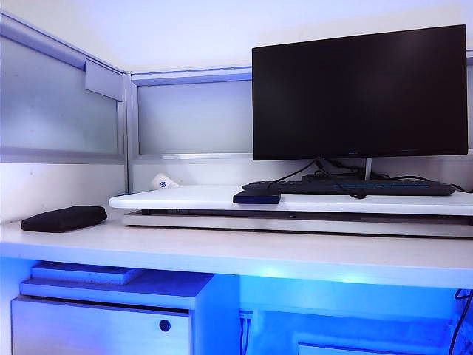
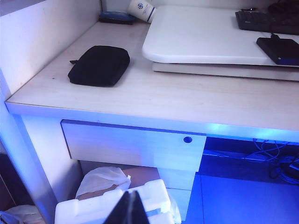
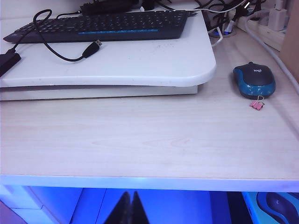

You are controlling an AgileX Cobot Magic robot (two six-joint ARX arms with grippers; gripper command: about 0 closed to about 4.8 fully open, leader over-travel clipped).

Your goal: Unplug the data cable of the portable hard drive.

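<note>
The portable hard drive (image 1: 256, 197) is a small flat black box at the front edge of the white raised board (image 1: 185, 198). It also shows in the left wrist view (image 2: 279, 50), and as a corner in the right wrist view (image 3: 7, 63). The thin dark data cable (image 3: 70, 60) loops from that corner across the board, and its pale-tipped plug (image 3: 96, 45) lies loose in front of the keyboard (image 3: 107, 25). My left gripper (image 2: 130, 208) and right gripper (image 3: 129, 208) are both shut and empty. Both sit low in front of the desk edge, far from the drive, and neither appears in the exterior view.
A dark monitor (image 1: 360, 92) stands behind the keyboard. A soft black pouch (image 2: 99, 65) lies on the desk at the left, with a paper cup (image 2: 141, 9) beyond it. A blue mouse (image 3: 254, 79) and a pink clip (image 3: 256, 104) lie at the right. Below are a drawer (image 2: 131, 148) and white foam (image 2: 112, 207).
</note>
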